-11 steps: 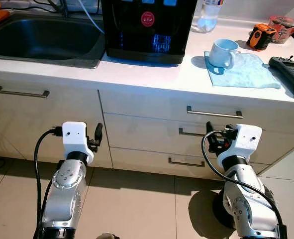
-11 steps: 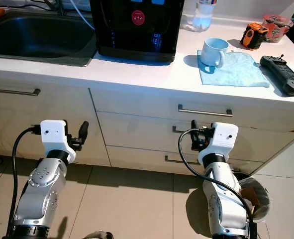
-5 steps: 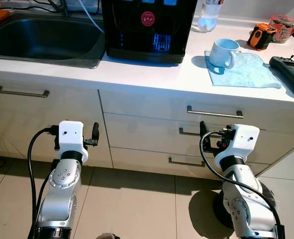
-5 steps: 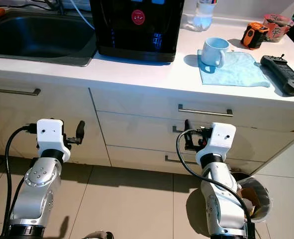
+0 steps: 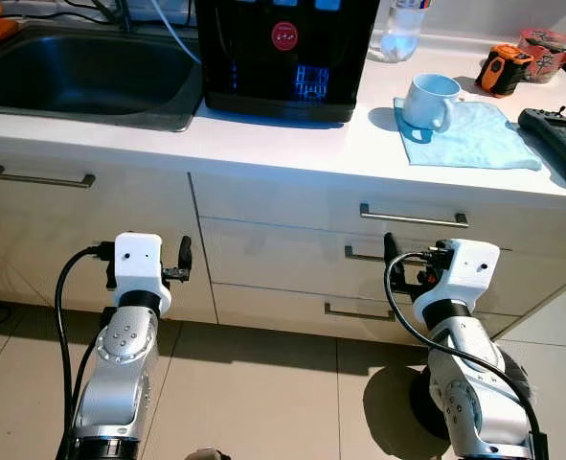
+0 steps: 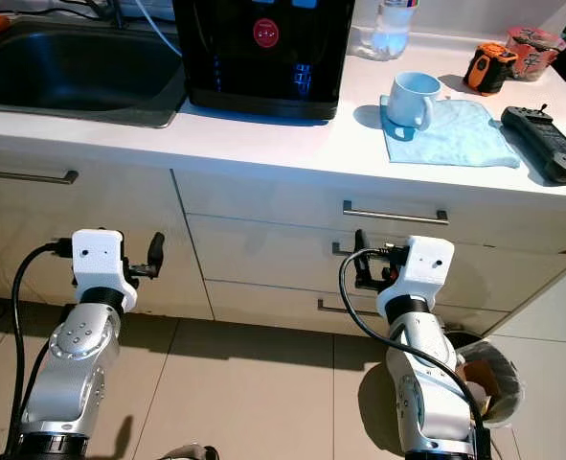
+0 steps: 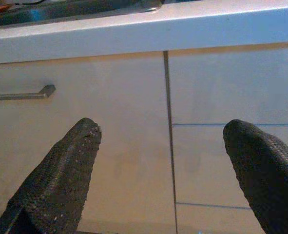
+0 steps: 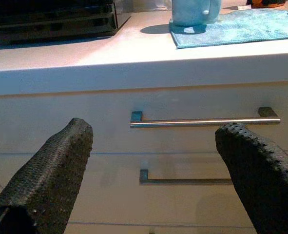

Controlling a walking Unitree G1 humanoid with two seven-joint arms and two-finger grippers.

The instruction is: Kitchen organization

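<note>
In the left eye view, a white countertop (image 5: 292,144) runs across the top, with a steel sink (image 5: 81,72) at its left end and a black water dispenser (image 5: 283,53) beside it. Further right a pale blue mug (image 5: 430,101) stands on a light blue cloth (image 5: 474,139); an orange tape measure (image 5: 503,69) and a black handheld remote control lie near the counter's right end. Below are cream drawers, the top right drawer handle (image 5: 414,217) just under the counter edge. The left gripper (image 5: 182,259) is held before the cabinet front, below the sink, and the right gripper (image 5: 392,261) before the drawer stack

In the right eye view, a bin (image 6: 493,379) stands on the tiled floor (image 6: 254,383) beside the right arm

In the left wrist view, the two black fingers (image 7: 61,180) are spread wide with nothing between them, facing the seam between a cabinet door (image 7: 85,146) and the drawers

In the right wrist view, the fingers (image 8: 51,170) are likewise wide apart and empty, aimed at the top drawer handle, a second handle (image 8: 182,179) below it, and the mug above on the counter
</note>
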